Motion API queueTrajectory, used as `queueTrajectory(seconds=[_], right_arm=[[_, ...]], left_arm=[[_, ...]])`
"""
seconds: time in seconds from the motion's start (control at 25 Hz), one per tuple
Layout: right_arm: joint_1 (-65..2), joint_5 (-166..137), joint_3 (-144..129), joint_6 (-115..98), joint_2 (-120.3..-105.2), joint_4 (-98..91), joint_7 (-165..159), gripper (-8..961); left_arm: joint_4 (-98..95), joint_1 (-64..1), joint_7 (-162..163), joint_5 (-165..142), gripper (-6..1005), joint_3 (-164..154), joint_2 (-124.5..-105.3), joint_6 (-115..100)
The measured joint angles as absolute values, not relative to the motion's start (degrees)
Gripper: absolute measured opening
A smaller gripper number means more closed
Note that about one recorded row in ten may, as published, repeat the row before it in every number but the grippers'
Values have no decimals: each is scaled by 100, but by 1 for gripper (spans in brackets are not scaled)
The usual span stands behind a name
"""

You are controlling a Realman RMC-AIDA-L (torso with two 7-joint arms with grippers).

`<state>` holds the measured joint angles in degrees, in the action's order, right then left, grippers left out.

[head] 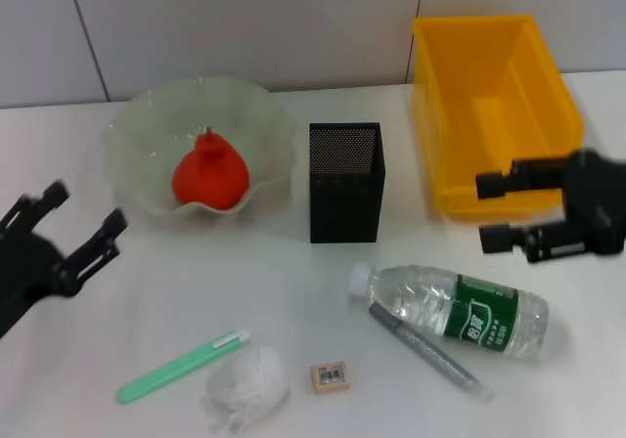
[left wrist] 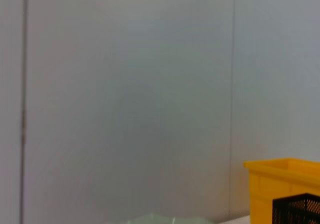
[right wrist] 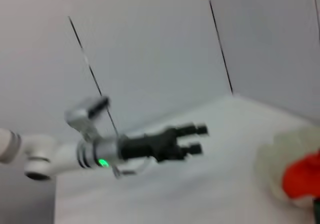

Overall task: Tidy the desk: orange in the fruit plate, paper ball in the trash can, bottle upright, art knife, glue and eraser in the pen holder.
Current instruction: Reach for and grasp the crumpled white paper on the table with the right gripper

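Ruffled translucent fruit plate (head: 137,135) holds the round, nubbed orange (head: 209,174).

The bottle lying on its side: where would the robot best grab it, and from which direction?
Probably around the clear section between cap and green label of the bottle, coming down from above with the fingers across its width. It lies flat, cap toward the pen holder. The right end effector, open, is closest.

You are seeing the orange (head: 209,175) sitting in the fruit plate (head: 137,130) at far left, the pen holder (head: 346,183) standing right of it, and the trash can (head: 494,106) far right. Nearer, the bottle (head: 452,311) is lying right, while the eraser (head: 331,377) is lying just right of the paper ball (head: 248,387).
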<state>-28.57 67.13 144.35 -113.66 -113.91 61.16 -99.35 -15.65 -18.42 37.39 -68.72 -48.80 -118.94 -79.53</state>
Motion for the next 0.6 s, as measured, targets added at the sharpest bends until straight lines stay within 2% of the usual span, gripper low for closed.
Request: queueTrajectory(seconds=[0.04,0.12,0.16,0.2,0.32,0.36,0.6], right_arm=[[-3097,6541,13995,-11287,-11281,6714,-10824,763],[-3199,6456,13826,-11265,-11242,6896,-11140,763],[-3547,6031,13261,-11233,-11143,7362,-11844,763],[-3547,6031,13261,-11233,-11143,7362,-11844,763],[-4108,5373,12417,-11306,-11066,7841,-12573,763],[-4438,5024,11909,-11393,-11058,8078,-12875,763],[-5090,4669,11024,-11524,-11141,8290,-13287,762]], left_arm=[[-1533,-1777,3687,-6845,831,-4879,-11892,-7966],[-1499,-1671,3660,-6833,831,-4890,-11888,-7944],[-1472,-1626,3641,-6831,831,-4905,-11885,-7909],[-1472,-1626,3641,-6831,831,-4905,-11885,-7909],[-1432,-1610,3631,-6834,830,-4909,-11880,-7893],[-1422,-1602,3630,-6843,830,-4913,-11877,-7893],[-1418,-1598,3653,-6859,830,-4915,-11864,-7880]])
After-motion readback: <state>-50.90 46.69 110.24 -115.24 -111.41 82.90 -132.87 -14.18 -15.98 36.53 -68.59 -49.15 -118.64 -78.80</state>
